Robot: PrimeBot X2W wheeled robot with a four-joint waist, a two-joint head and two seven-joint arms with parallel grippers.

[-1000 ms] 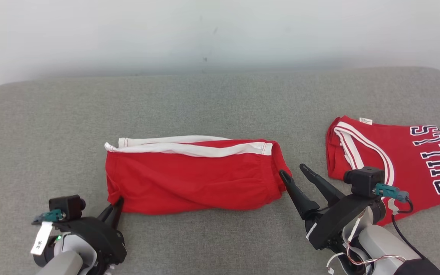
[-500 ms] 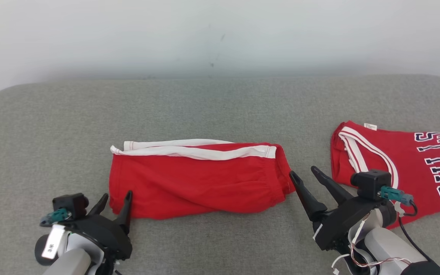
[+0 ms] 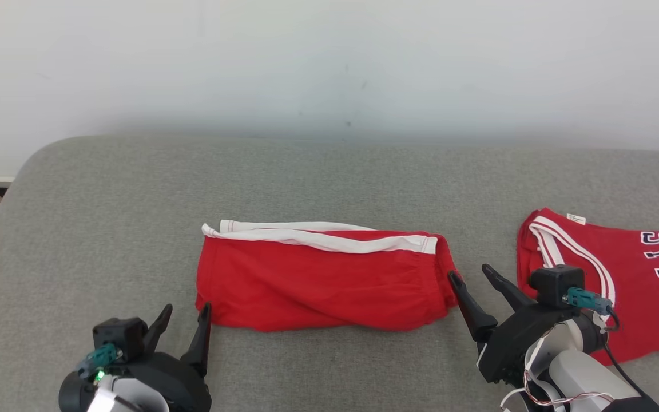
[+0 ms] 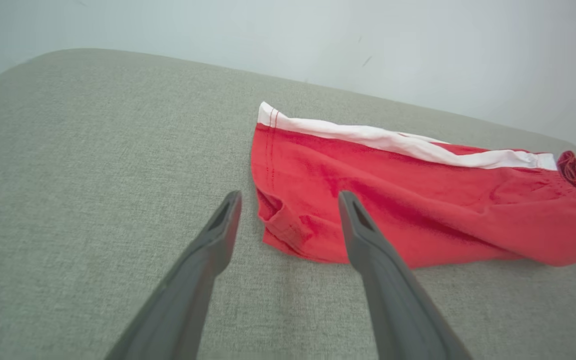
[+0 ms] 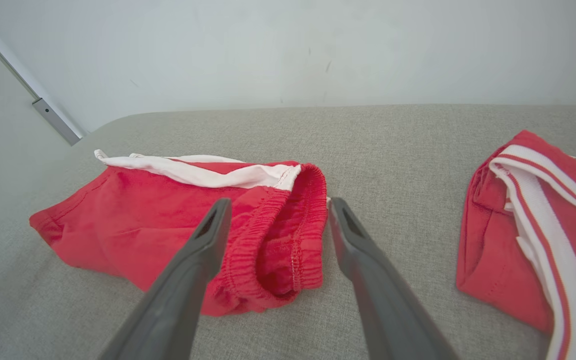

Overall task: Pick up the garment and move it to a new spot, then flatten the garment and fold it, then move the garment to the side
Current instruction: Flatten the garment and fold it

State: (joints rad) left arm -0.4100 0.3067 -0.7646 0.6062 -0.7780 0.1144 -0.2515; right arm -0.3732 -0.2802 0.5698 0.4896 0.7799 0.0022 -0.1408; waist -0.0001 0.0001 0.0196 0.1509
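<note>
Folded red shorts [image 3: 324, 286] are lying mid-way across the grey cushion [image 3: 106, 229], with both pincers gaping beside them and gripping nothing.

The shorts are lying folded lengthwise, white stripe running along their 12 o'clock edge and waistband pointing to 3 o'clock. The left pincer [image 3: 187, 308] is spreading its fingers near the shorts' 7 o'clock corner. The right pincer [image 3: 469, 272] is holding its fingers parted just beside the waistband end. A red jersey [image 3: 632, 286] is resting farther out at 3 o'clock.
</note>
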